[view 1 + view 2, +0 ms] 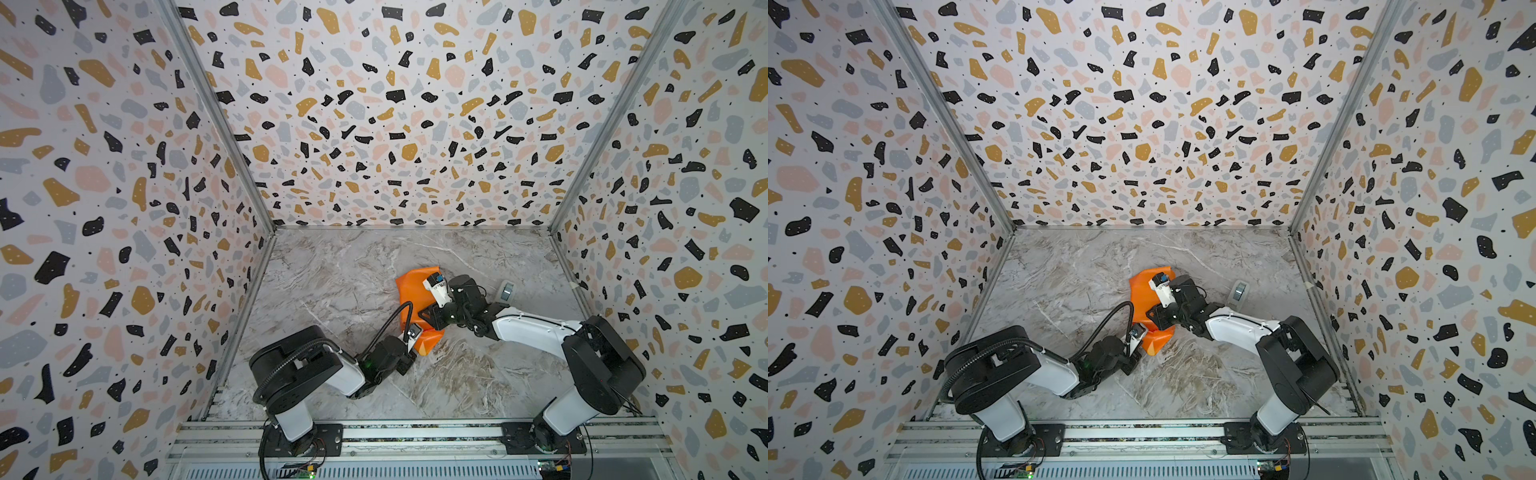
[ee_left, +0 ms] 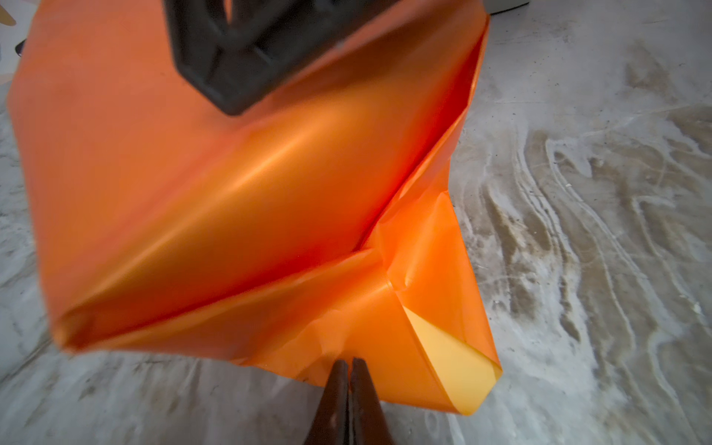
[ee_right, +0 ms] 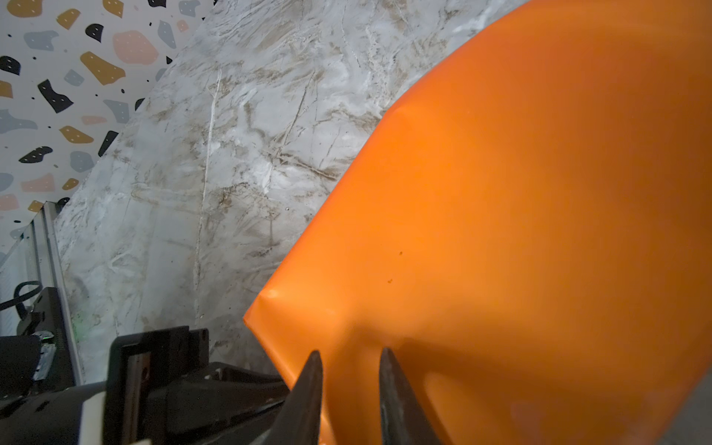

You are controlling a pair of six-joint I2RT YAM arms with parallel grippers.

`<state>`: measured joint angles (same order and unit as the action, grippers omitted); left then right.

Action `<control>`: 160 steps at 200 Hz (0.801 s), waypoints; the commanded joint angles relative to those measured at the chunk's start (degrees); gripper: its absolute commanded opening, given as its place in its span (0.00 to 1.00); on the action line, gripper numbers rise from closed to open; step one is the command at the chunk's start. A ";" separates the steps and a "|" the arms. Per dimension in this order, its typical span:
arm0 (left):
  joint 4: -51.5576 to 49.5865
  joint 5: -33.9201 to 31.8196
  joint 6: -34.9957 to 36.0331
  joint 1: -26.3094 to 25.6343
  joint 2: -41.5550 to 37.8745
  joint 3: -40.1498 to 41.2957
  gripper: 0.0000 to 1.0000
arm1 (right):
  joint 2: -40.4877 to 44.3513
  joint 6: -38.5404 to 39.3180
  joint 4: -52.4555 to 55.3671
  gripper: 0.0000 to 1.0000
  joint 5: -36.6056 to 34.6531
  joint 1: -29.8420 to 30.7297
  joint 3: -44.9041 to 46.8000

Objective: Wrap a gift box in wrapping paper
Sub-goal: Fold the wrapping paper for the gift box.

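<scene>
Left end effector — jaws shut tight, tips pinched on the near edge of the wrapping paper, at its loose flap. We read that as a grip on the flap, with nothing else in the jaws. Just beside the pinch a turned-over corner shows the yellow face; everything else shows orange.

Right end effector — jaws part open, nothing between them. The tips are set down on the flat orange top of the bundle, near its edge. We judge it is pinning the paper in place.

The gift box is not visible in any view. We take it to be inside the bundle, under the flat top where the right tips press. That is a judgement from the sharp folded edges only.

Key relation: in both top views the bundle lies on the bench, long axis running from the near side toward the far wall. The left end effector sits at the near end with the bundle straight ahead of it. The right end effector comes in from the right side, over the middle part. So the left arm is nearer the open flap. We judge the fold goes up and forward, toward the right tips, which may stand in the flap's path.
</scene>
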<state>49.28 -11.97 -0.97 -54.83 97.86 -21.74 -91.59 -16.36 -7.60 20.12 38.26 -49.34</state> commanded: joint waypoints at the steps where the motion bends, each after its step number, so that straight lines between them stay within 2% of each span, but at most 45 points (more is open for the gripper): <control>1: 2.22 0.74 0.97 -0.55 0.68 -0.76 0.07 | -1.88 0.37 5.14 0.27 0.94 0.62 0.21; 160: 2.31 3.44 1.68 -3.53 1.69 -0.71 0.07 | -2.37 -0.45 4.23 0.26 1.44 0.44 0.82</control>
<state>49.43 -10.22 0.27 -57.58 98.61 -22.04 -91.61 -16.40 -7.70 20.18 38.26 -49.34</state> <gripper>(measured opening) 0.069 0.263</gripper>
